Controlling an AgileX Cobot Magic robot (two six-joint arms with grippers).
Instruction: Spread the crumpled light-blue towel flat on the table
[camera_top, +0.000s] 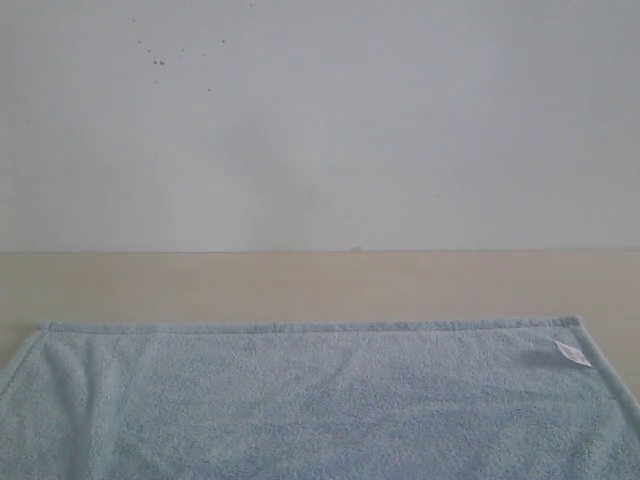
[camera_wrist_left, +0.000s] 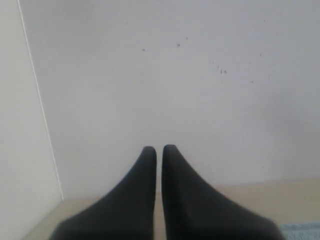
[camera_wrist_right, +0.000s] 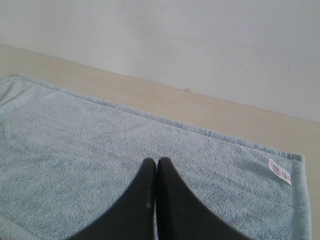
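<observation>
The light-blue towel (camera_top: 310, 400) lies flat across the near part of the beige table (camera_top: 320, 285), its hemmed far edge straight and its small white label (camera_top: 572, 352) by the far right corner. Neither gripper shows in the exterior view. In the right wrist view my right gripper (camera_wrist_right: 156, 161) hovers above the towel (camera_wrist_right: 100, 145), shut and holding nothing; the label (camera_wrist_right: 280, 171) is visible near the corner. My left gripper (camera_wrist_left: 159, 148) is raised facing the wall, jaws nearly together with a thin slit and nothing between them; a sliver of towel (camera_wrist_left: 302, 231) shows at the frame's corner.
A plain white wall (camera_top: 320, 120) with a few dark specks rises behind the table's far edge. A strip of bare table (camera_wrist_right: 210, 112) runs between the towel's hem and the wall. A vertical wall corner line (camera_wrist_left: 40, 105) shows in the left wrist view.
</observation>
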